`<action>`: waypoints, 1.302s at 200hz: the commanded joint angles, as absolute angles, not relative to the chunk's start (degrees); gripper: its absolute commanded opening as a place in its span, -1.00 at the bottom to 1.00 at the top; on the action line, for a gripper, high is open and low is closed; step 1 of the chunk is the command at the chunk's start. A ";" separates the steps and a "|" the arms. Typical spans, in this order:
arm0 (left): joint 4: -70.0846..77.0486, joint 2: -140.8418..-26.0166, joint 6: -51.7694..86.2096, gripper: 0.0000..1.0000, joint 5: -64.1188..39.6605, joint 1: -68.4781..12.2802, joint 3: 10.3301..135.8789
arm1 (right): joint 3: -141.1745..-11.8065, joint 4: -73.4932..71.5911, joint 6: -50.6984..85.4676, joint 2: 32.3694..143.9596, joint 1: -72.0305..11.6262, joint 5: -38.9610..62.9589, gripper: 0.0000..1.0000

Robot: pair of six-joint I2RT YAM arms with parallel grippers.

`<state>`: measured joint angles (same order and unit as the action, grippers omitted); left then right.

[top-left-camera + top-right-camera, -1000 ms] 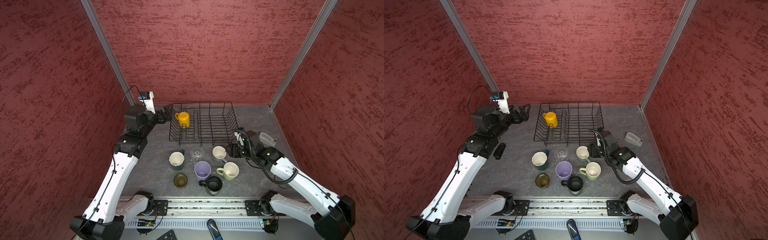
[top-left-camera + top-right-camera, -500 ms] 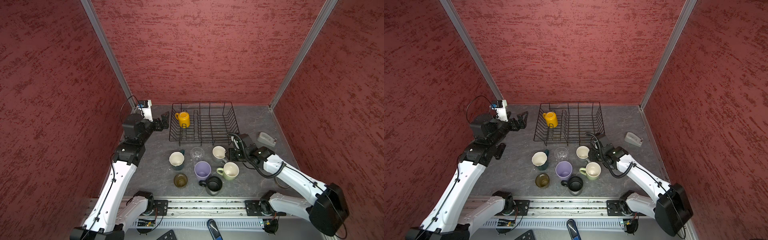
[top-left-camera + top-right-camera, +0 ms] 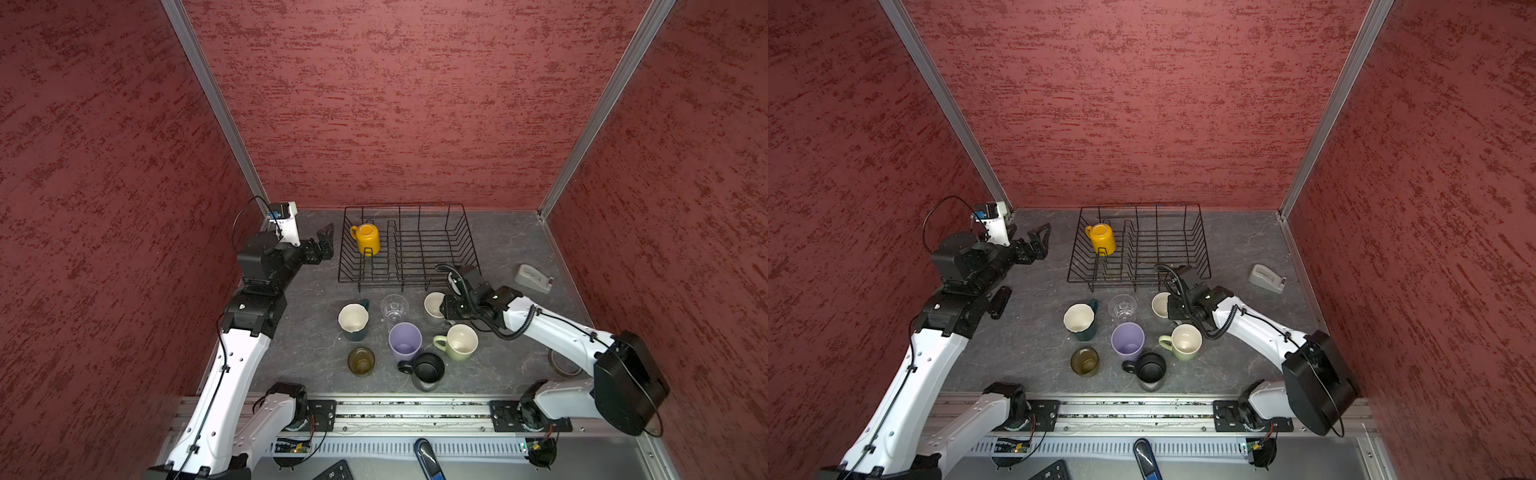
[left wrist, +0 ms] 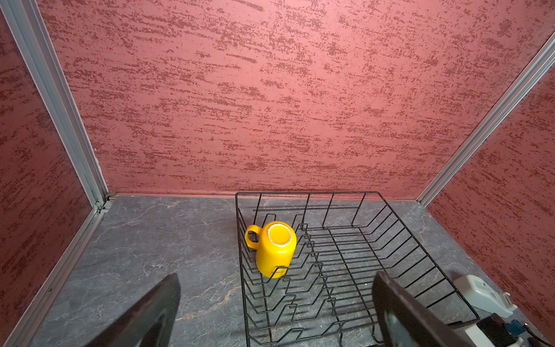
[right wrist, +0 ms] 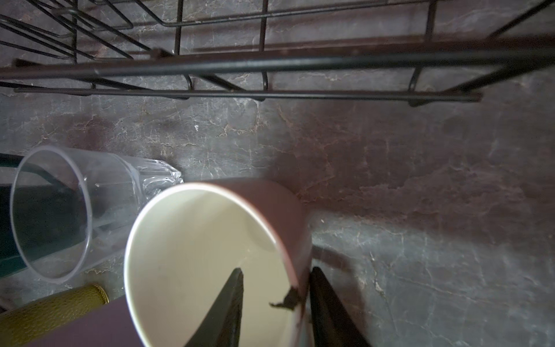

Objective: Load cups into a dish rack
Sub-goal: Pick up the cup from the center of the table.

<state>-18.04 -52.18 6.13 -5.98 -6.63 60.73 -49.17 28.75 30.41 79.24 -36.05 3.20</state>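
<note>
The black wire dish rack [image 3: 465,237] [image 3: 1200,249] stands at the back, with a yellow mug [image 3: 366,240] [image 4: 274,249] upside down in its left end. In front of it stand a teal mug [image 3: 353,322], a clear glass [image 3: 395,307], a lilac tumbler [image 3: 405,340], a pale green mug [image 3: 459,341], a black mug [image 3: 427,370] and an amber glass [image 3: 360,360]. My right gripper [image 5: 274,270] straddles the right wall of the grey mug [image 3: 432,307] [image 5: 195,255], one finger inside and one outside, with a gap still showing. My left gripper [image 3: 324,241] [image 4: 276,275] hangs wide open and empty, left of the rack.
A grey tape dispenser [image 3: 532,278] sits right of the rack, and a tape roll [image 3: 561,365] lies under my right arm. A small black object [image 3: 1000,302] lies beside my left arm. Red walls close in on three sides.
My right gripper has come down over the grey mug's rim and its jaws have narrowed. My left arm has drawn back from the rack to the left, still open.
</note>
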 commanded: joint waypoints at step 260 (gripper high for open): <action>-16.06 -51.57 8.94 0.99 -5.71 -5.43 59.90 | -58.33 36.67 22.18 73.39 -39.32 -3.87 -1.00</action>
